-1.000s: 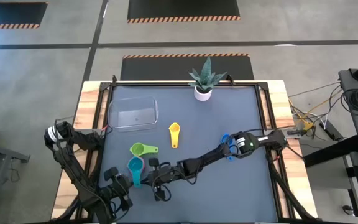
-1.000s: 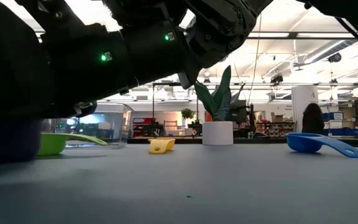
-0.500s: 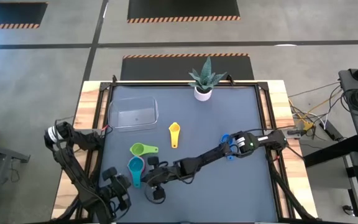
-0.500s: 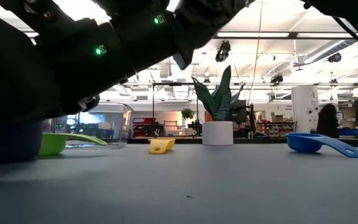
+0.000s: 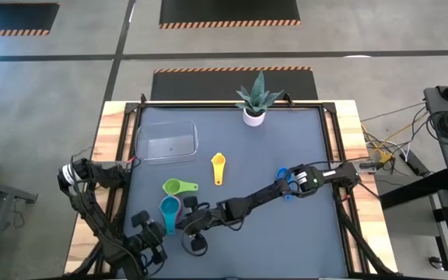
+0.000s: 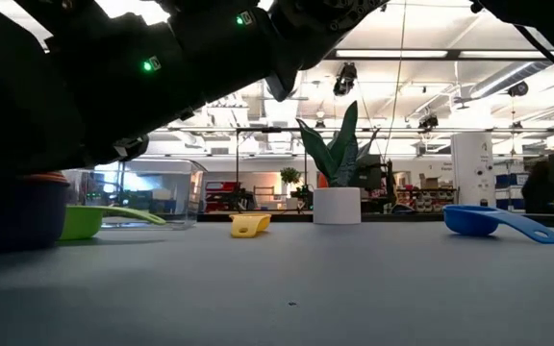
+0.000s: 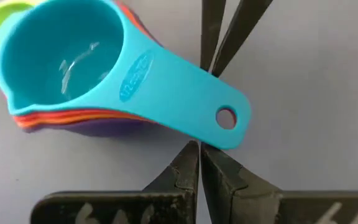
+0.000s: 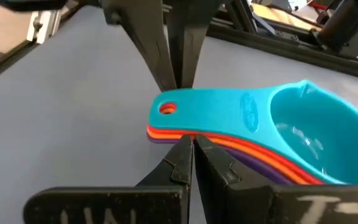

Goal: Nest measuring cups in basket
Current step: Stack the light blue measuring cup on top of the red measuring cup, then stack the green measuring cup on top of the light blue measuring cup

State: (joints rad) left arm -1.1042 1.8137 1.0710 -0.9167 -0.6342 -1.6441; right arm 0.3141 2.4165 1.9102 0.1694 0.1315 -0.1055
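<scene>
Both arms are down at the near-left corner of the desk (image 5: 286, 148), converging on one spot: a nested stack with the teal cup (image 7: 61, 59) on top and orange, red and purple rims peeking out beneath it. The left gripper (image 7: 199, 155) sits right at the stack's handle end, fingers pressed together with no gap, holding nothing. The right gripper (image 8: 188, 149) comes in from the opposite side, fingers likewise closed and empty, tips just beside the handle hole. Elsewhere, the green cup (image 5: 179, 187) lies near the stack, the yellow cup (image 5: 218, 166) sits mid-desk, and the blue cup (image 6: 493, 221) rests well apart on the right. The basket (image 5: 166, 142) waits at the far left with no cup visible in it, the potted plant (image 5: 253, 99) beyond. So only part of the nesting looks done. These scoops look light, stiff and smooth, so a pinch may slide or tip the stack. The flat layered handles appear the best hold: clamp them together across their faces, near the bowls, so the stack lifts as one.
</scene>
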